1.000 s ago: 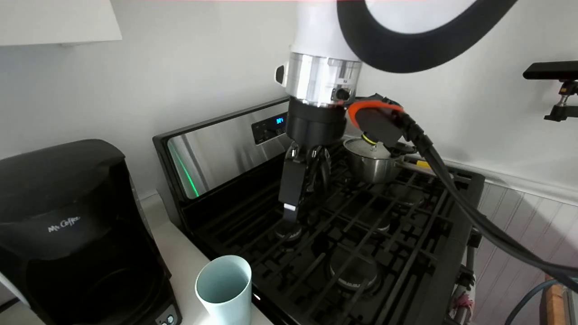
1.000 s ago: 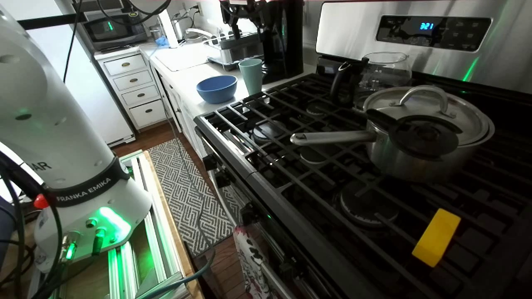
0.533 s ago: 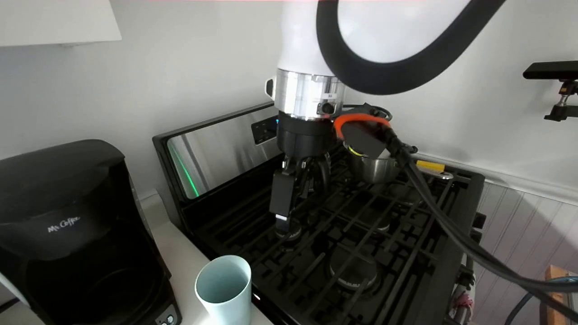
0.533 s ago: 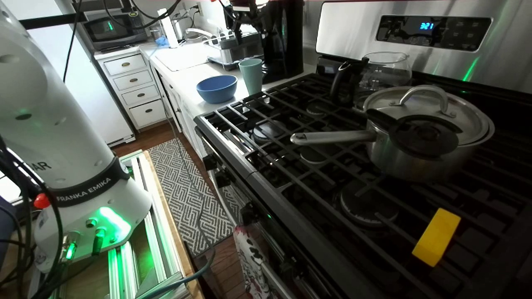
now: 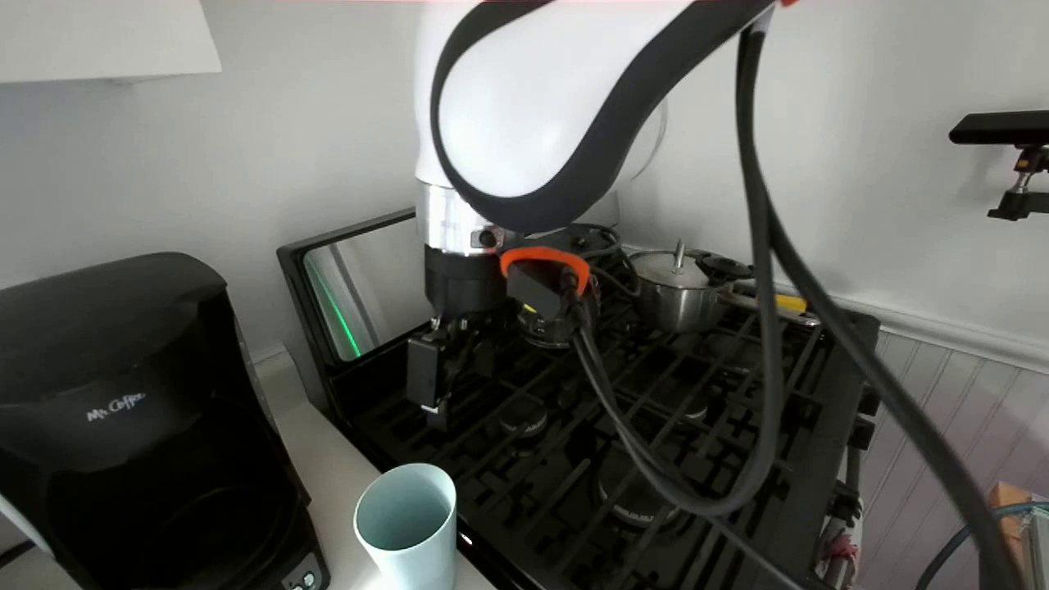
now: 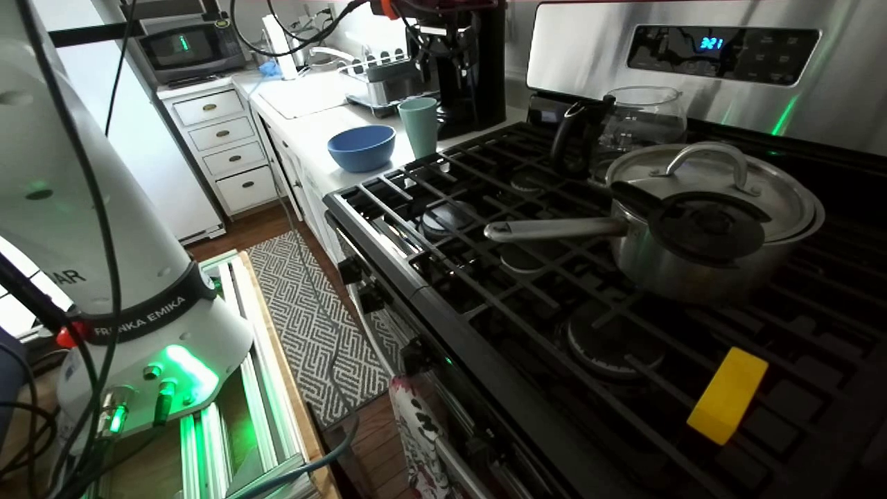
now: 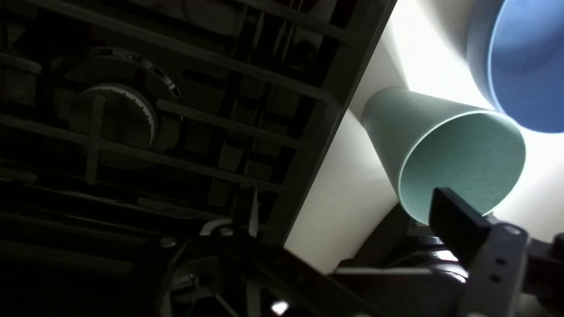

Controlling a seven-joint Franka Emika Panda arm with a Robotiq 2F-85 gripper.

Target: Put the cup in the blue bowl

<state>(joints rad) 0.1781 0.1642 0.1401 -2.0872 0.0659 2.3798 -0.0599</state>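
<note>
The pale mint cup (image 5: 414, 528) stands upright on the white counter beside the stove in both exterior views (image 6: 418, 128). In the wrist view the cup (image 7: 462, 158) is at the right, its mouth facing the camera. The blue bowl (image 6: 362, 150) stands beside the cup on the counter; its rim and inside show at the upper right of the wrist view (image 7: 533, 66). My gripper (image 7: 346, 207) is open and empty, fingers wide apart. It is above and apart from the cup, and one finger overlaps the cup's mouth in the wrist view. In an exterior view the gripper (image 5: 459, 401) hangs over the stove's counter-side edge.
A black coffee maker (image 5: 123, 393) stands close beside the cup. The stove grates (image 6: 485, 277) carry a lidded steel pot (image 6: 707, 256), a glass carafe (image 6: 641, 125) and a yellow block (image 6: 727, 395). A dish rack (image 6: 388, 86) is further along the counter.
My arm has moved down and across the stove towards the coffee maker and the cup. The gripper is lower. The cup and bowl have not moved.
</note>
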